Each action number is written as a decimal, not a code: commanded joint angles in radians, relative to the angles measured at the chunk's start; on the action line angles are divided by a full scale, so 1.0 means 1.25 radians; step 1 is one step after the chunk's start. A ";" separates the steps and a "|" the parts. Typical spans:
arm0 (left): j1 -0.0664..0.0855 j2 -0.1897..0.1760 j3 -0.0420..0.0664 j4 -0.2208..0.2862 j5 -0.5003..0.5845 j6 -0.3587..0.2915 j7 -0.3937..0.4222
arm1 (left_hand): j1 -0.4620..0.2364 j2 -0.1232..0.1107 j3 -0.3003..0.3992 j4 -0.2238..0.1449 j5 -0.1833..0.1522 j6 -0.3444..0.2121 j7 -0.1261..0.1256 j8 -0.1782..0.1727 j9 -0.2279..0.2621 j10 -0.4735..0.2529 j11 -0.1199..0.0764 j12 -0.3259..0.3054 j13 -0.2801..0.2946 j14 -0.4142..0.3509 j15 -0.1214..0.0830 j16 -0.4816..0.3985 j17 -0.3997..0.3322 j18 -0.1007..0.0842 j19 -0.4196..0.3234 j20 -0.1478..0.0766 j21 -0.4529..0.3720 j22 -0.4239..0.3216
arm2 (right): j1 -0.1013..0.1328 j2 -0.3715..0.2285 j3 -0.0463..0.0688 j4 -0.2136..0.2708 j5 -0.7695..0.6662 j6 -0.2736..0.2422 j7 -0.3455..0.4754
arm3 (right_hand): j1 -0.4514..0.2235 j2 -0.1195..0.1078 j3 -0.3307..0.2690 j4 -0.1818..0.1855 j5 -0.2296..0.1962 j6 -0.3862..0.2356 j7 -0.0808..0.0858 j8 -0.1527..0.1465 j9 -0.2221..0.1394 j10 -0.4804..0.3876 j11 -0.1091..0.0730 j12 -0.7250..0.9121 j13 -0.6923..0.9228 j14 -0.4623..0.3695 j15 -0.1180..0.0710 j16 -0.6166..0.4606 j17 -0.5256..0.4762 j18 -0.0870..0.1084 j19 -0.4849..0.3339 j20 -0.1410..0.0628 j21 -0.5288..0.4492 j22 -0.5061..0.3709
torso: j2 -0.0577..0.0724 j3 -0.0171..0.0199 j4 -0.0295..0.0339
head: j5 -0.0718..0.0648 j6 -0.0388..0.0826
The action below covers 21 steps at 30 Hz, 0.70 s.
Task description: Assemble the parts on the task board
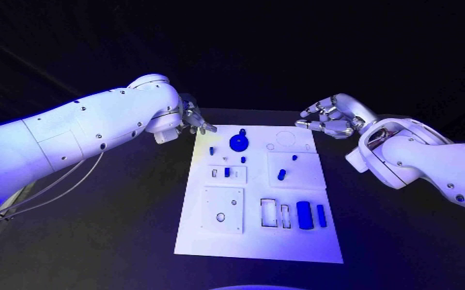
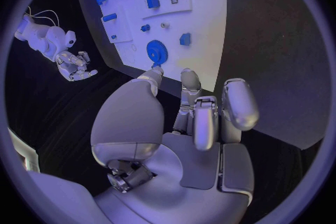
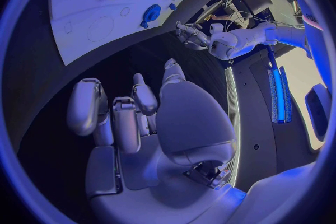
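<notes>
White and flat, the task board (image 1: 254,233) lies in the middle of the black worktop (image 1: 116,236), its long sides running away from the robot. Small blue parts sit on it. A blue gear (image 1: 237,142) lies near the board's far edge, with a small blue peg (image 1: 212,150) just beside it toward the left arm and another small blue piece (image 1: 242,160) just nearer the robot than the gear. Closer to the board's middle a small blue block (image 1: 228,172) sits in a raised square panel, and a blue cylinder (image 1: 282,174) lies on a second panel beside it. At the board's near end two long blue bars (image 1: 304,214) lie side by side, next to two pale rectangular slots (image 1: 269,212).

The left hand (image 1: 192,121) hovers at the board's far corner on the left arm's side, fingers (image 2: 203,123) loosely spread and slightly bent, holding nothing; the left wrist view shows one fingertip close to the board's edge by the gear (image 2: 157,53), though whether it touches cannot be told. The right hand (image 1: 329,121) hangs off the board beyond its opposite far corner, well apart from the parts, its fingers (image 3: 126,123) partly curled with gaps between them and nothing in its grasp.
</notes>
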 commanded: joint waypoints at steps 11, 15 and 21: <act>0.001 0.059 -0.030 -0.091 -0.020 0.101 0.003 | 0.004 0.015 -0.006 0.000 0.000 0.004 0.001 -0.002 -0.003 -0.002 0.000 0.003 0.001 0.072 0.006 0.005 0.172 0.005 0.000 0.005 -0.002 0.003 | -0.001 0.002 0.000 0.002 -0.001 0.003 0.006 | -0.008 0.003 -0.004 -0.002 -0.002 0.004 -0.001 0.005 -0.001 0.003 -0.002 0.003 0.001 0.058 -0.006 -0.004 0.114 0.013 0.001 -0.003 -0.002 0.001 | 0.001 -0.0008 0.0002 | 0.001 -0.006; 0.000 0.071 -0.042 -0.111 -0.012 0.113 0.004 | 0.005 0.018 -0.006 0.001 0.001 0.004 0.001 -0.003 -0.004 -0.002 0.001 0.004 0.000 0.072 0.007 0.005 0.172 0.005 0.001 0.005 -0.002 0.004 | -0.001 0.005 0.000 0.001 -0.001 0.003 0.006 | -0.007 0.004 -0.005 -0.002 -0.002 0.004 -0.001 0.005 -0.001 0.004 -0.002 0.004 0.001 0.058 -0.006 -0.003 0.115 0.013 0.001 -0.003 -0.001 0.001 | -0.001 0.0003 -0.0006 | 0.004 -0.008; -0.001 0.080 -0.048 -0.121 0.001 0.111 0.008 | -0.007 0.034 -0.012 0.002 -0.001 0.007 0.001 -0.005 -0.008 0.005 0.001 0.017 0.012 0.074 0.007 0.009 0.178 0.004 0.004 0.006 0.002 0.010 | 0.000 0.006 0.000 0.000 -0.001 0.004 0.005 | -0.007 0.004 -0.005 -0.002 -0.001 0.004 -0.001 0.005 -0.001 0.003 -0.002 0.003 0.001 0.058 -0.006 -0.003 0.114 0.013 0.001 -0.003 -0.001 0.001 | 0.000 -0.0006 -0.0001 | 0.003 -0.010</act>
